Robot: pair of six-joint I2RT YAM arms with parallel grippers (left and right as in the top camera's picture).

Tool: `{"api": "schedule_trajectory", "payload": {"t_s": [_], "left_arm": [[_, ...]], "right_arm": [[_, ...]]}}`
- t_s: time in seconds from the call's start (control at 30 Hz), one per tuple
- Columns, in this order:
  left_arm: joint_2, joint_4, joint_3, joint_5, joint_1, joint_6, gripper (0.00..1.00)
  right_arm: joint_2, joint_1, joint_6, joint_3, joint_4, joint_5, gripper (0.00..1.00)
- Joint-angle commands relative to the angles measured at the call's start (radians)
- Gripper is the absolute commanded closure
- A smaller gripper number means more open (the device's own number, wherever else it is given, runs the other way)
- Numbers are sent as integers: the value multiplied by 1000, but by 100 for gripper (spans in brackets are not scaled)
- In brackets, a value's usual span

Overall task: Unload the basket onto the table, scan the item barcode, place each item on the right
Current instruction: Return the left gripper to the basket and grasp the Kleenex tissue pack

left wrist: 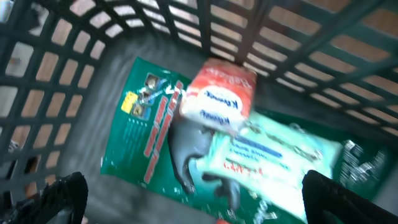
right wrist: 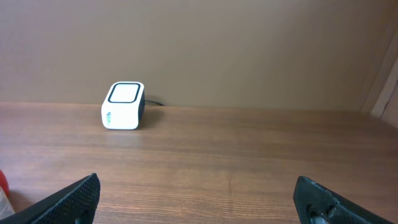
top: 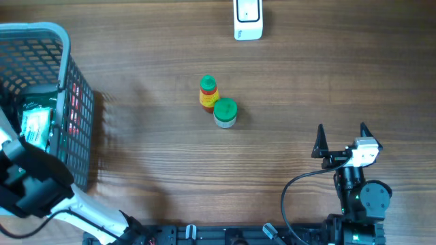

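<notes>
Inside your left basket (top: 66, 47) lie a green packet (left wrist: 140, 140), a tissue pack (left wrist: 219, 98) and a wipes pack (left wrist: 273, 165); your left gripper (left wrist: 199, 205) hangs released above them, right gripper (right wrist: 199, 199) released facing the scanner.

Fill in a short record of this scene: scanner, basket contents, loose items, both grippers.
device: white scanner at the far edge
container: basket at left holds green packet, tissue pack, wipes pack
loose items: slim bottle beside squat jar, in the middle
left arm: left gripper open, over basket contents
right arm: right gripper open, empty, facing scanner
</notes>
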Motion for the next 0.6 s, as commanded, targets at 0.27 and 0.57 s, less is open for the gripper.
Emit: {"api": "schedule_trajectory", "payload": {"t_s": [0.27,0.57], "left_arm": [[78,143,-64,-142,-3,174,3],[78,248,-208,-180,-3,198,3]], "right_arm": [[-2,3,10,-1,3,10,0],[-2,3,10,-1,3,10,0]]}}
